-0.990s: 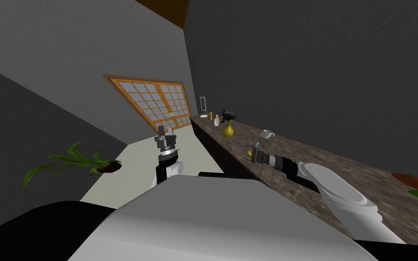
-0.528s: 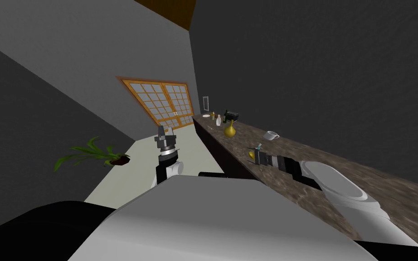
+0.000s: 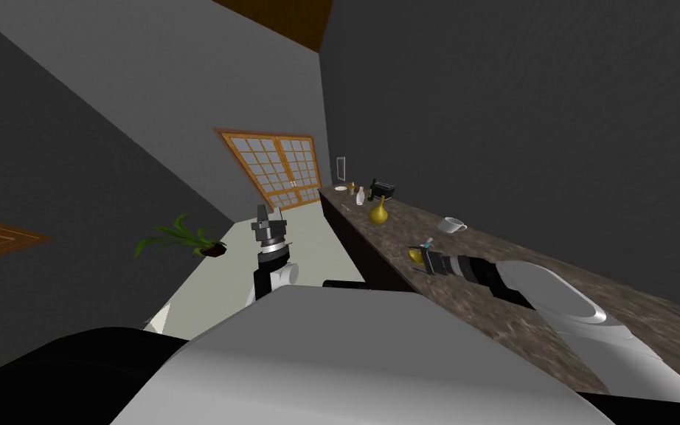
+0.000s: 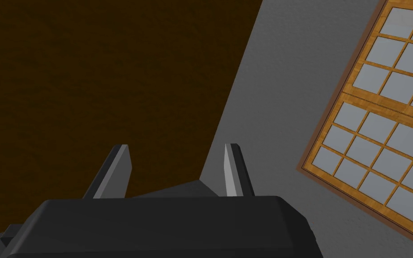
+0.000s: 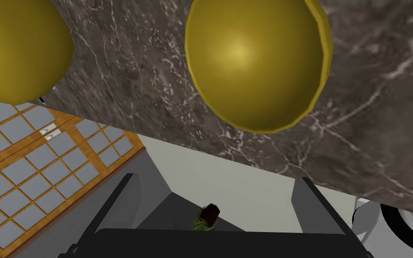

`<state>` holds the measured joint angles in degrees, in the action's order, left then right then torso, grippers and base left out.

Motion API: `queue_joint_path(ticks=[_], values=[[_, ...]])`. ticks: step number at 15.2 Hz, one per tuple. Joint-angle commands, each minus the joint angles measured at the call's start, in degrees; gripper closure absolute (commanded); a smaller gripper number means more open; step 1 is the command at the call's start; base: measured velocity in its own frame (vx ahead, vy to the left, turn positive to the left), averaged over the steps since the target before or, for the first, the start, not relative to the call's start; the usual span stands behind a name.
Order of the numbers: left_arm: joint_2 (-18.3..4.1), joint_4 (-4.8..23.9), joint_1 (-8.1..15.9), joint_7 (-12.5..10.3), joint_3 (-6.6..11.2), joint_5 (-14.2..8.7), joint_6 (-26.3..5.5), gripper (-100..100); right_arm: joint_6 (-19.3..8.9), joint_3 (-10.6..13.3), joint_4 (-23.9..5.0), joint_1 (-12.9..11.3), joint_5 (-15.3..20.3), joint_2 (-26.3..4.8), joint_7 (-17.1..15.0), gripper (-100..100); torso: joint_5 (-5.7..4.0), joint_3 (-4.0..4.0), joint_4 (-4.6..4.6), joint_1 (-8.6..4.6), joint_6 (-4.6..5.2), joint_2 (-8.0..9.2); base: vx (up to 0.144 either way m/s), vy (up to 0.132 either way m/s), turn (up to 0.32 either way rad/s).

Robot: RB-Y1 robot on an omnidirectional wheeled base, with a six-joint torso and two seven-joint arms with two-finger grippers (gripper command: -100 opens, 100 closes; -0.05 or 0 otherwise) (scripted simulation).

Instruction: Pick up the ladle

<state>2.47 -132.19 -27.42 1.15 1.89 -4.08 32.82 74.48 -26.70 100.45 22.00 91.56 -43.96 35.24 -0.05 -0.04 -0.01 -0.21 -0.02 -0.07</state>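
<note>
The ladle (image 3: 414,255) lies on the dark marbled counter (image 3: 523,251), a golden bowl with a thin teal piece rising beside it. My right gripper (image 3: 421,259) reaches over the counter and sits right at that bowl. In the right wrist view the golden bowl (image 5: 255,62) looms just beyond my right gripper (image 5: 217,179), whose fingers stand wide apart and open with nothing between them. The ladle's handle is hidden there. My left gripper (image 3: 265,212) is raised upright off the counter's near side; its wrist view shows the left gripper (image 4: 176,150) open and empty.
A golden vase (image 3: 379,215) stands farther along the counter, seen close as the golden vase (image 5: 17,49) in the right wrist view. A white cup (image 3: 452,225), small bottles (image 3: 361,196) and a dark appliance (image 3: 383,189) sit beyond. A potted plant (image 3: 184,240) is on the floor to the left.
My head camera has swung, so the window, plant and counter items slid rightward and a brown pot left the view. The right gripper stays by the ladle; the left arm holds still.
</note>
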Motion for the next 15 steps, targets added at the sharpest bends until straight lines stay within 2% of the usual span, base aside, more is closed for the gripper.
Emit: queue_joint_path(ticks=[1,2,4,5,7,8,10,11,12,13,15], values=[[0.0,0.0,0.0,0.0,0.0,0.0,0.0,0,0.8,-0.3,-0.6,-0.2,2.4,-0.3,0.5,-100,0.0,0.0,0.0,0.0,0.0,0.0,-0.011,-0.023,0.068],[0.0,0.0,0.0,0.0,0.0,0.0,0.0,0,2.8,-1.1,-1.8,-0.6,3.9,-1.1,1.5,-100,0.0,-0.01,0.0,0.01,0.03,-0.01,-0.013,-0.02,0.178],[0.0,0.0,0.0,0.0,0.0,0.0,0.0,0,2.8,-1.1,-1.8,-0.6,5.8,-1.1,1.5,-100,0.0,-0.01,-0.01,0.0,0.0,-0.02,-0.011,-0.026,0.109],[0.0,0.0,0.0,0.0,0.0,0.0,0.0,0,4.6,-1.9,-3.0,-1.0,7.5,-1.8,2.5,-100,0.0,-0.02,-0.01,0.01,0.04,-0.03,-0.007,-0.021,0.136],[0.0,0.0,0.0,0.0,0.0,0.0,0.0,0,4.6,-1.9,-3.0,-1.0,9.1,-1.8,2.5,-100,0.0,-0.03,-0.01,0.01,0.0,-0.05,-0.005,-0.019,0.115],[0.0,0.0,0.0,0.0,0.0,0.0,0.0,0,6.4,-2.7,-4.1,-1.4,11.0,-2.4,3.4,-100,0.0,-0.03,-0.01,0.03,0.03,-0.05,0.0,-0.014,0.153],[0.0,0.0,0.0,0.0,0.0,0.0,0.0,0,6.4,-2.7,-4.1,-1.4,12.2,-2.4,3.4,-100,0.01,-0.04,-0.02,0.04,0.0,-0.08,0.001,-0.015,0.11],[0.0,0.0,0.0,0.0,0.0,0.0,0.0,0,8.0,-3.3,-5.1,-1.8,14.1,-3.0,4.2,-100,0.01,-0.05,-0.02,0.05,0.03,-0.08,0.005,-0.011,0.131],[0.0,0.0,0.0,0.0,0.0,0.0,0.0,0,8.0,-3.3,-5.1,-1.8,15.0,-3.0,4.2,-100,0.01,-0.06,-0.02,0.06,-0.01,-0.1,0.009,-0.014,0.157],[0.0,0.0,0.0,0.0,0.0,0.0,0.0,0,9.5,-3.9,-6.0,-2.2,16.5,-3.5,5.0,-100,0.01,-0.07,-0.03,0.06,0.0,-0.12,0.017,-0.018,0.23],[0.0,0.0,0.0,0.0,0.0,0.0,0.0,0,9.5,-3.9,-6.0,-2.2,17.6,-3.5,5.0,-100,0.01,-0.09,-0.04,0.04,0.01,-0.17,0.021,-0.018,0.096]])
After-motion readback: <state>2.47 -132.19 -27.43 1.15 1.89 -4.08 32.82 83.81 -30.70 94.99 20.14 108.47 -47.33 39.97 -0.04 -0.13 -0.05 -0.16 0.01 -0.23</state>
